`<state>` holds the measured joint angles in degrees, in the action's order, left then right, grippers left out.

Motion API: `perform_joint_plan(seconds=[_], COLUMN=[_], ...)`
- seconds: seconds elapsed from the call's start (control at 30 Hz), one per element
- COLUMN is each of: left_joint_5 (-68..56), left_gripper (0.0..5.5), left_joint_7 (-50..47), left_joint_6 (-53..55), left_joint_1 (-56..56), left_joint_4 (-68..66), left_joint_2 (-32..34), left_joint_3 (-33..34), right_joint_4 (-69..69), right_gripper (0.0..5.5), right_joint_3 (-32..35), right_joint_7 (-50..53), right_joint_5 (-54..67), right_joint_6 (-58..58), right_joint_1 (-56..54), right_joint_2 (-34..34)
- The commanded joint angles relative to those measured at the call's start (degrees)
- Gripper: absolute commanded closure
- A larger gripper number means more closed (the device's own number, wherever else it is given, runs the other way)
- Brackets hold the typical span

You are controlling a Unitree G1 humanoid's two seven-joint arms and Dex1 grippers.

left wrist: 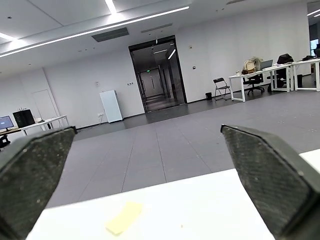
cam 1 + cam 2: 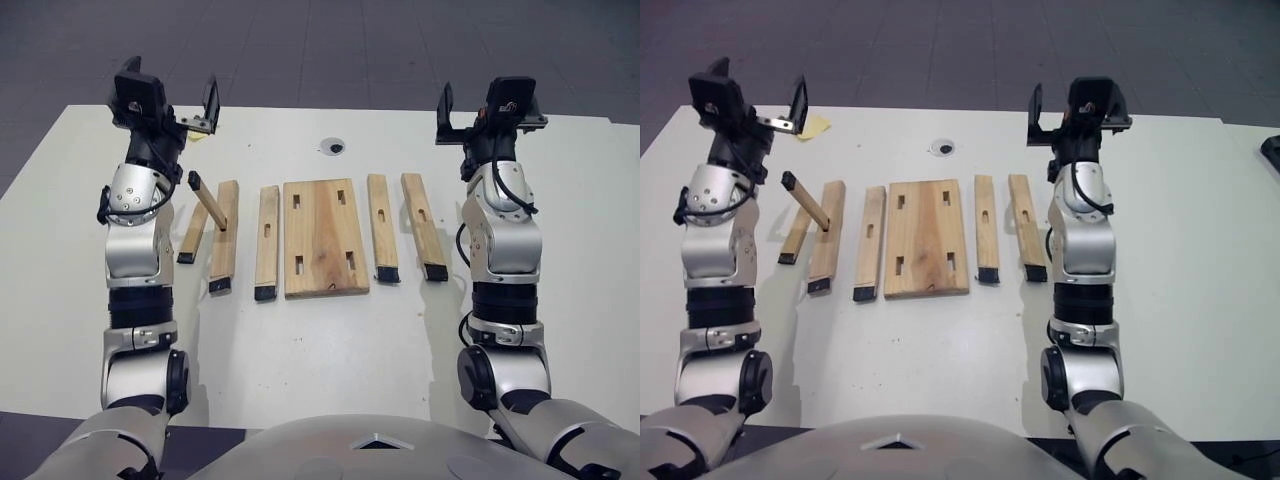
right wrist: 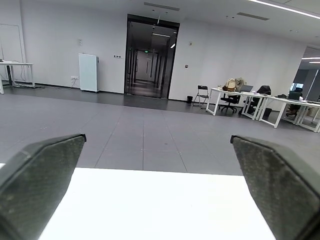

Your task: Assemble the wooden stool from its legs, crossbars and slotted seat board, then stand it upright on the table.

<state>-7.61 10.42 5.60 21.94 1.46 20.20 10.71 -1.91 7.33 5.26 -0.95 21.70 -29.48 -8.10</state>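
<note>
The slotted seat board (image 2: pixel 325 235) lies flat at the middle of the white table (image 2: pixel 570 200). Two slotted legs (image 2: pixel 267 243) (image 2: pixel 224 240) lie to its left and two more (image 2: pixel 381 227) (image 2: pixel 423 226) to its right, all with dark ends toward me. A crossbar (image 2: pixel 207 200) stands tilted out of the far-left leg's slot, and a short bar (image 2: pixel 193 236) lies beside it. My left gripper (image 2: pixel 170 100) is raised above the table's far left, open and empty. My right gripper (image 2: pixel 478 108) is raised at the far right, open and empty, its dark fingers (image 3: pixel 40 175) wide apart.
A round cable hole (image 2: pixel 333 147) sits in the table beyond the seat board. A yellow note (image 2: pixel 812 126) lies near the far left edge, by my left gripper. Bare tabletop lies in front of the parts and to the right of my right arm.
</note>
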Motion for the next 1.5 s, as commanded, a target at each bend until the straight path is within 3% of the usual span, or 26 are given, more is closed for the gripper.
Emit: perform_joint_plan(seconds=[0.03, 0.23, 0.67, 1.0, 1.33, 1.5], left_joint_5=[-3.81, -2.06, 2.49, 3.81, -2.21, -2.91], left_gripper=[0.11, 0.11, 0.11, 1.78, 3.44, 3.45], left_joint_7=[-4.34, -4.7, 0.74, 1.27, 3.35, 3.65], left_joint_6=[11.19, 18.99, 13.92, 12.63, 25.1, 23.86], left_joint_1=[-10.57, -26.82, -38.43, -40.29, -36.35, -32.28], left_joint_4=[16.4, 29.25, 16.94, 14.01, 10.35, 9.4], left_joint_2=[-3.03, -4.87, -3.71, -4.96, -5.21, -3.76], left_joint_3=[3.59, -2.09, -6.26, -9.08, -6.67, -4.06], right_joint_4=[-2.2, -4.46, -5.93, -5.81, -7.17, -7.39], right_gripper=[0.1, 0.1, 0.1, 0.1, 0.1, 0.1], right_joint_3=[1.52, 3.33, 2.58, 2.25, 2.11, 2.16], right_joint_7=[0.6, 1.21, 1.78, 1.22, 1.26, 1.27], right_joint_5=[0.07, 0.01, 0.01, 0.29, 0.45, 0.4], right_joint_6=[1.07, 1.69, 1.59, 1.69, 2.35, 2.69], right_joint_1=[1.88, 4.4, 6.22, 5.82, 5.8, 5.77], right_joint_2=[-0.5, -1.02, 0.4, 0.3, 0.68, 0.72])
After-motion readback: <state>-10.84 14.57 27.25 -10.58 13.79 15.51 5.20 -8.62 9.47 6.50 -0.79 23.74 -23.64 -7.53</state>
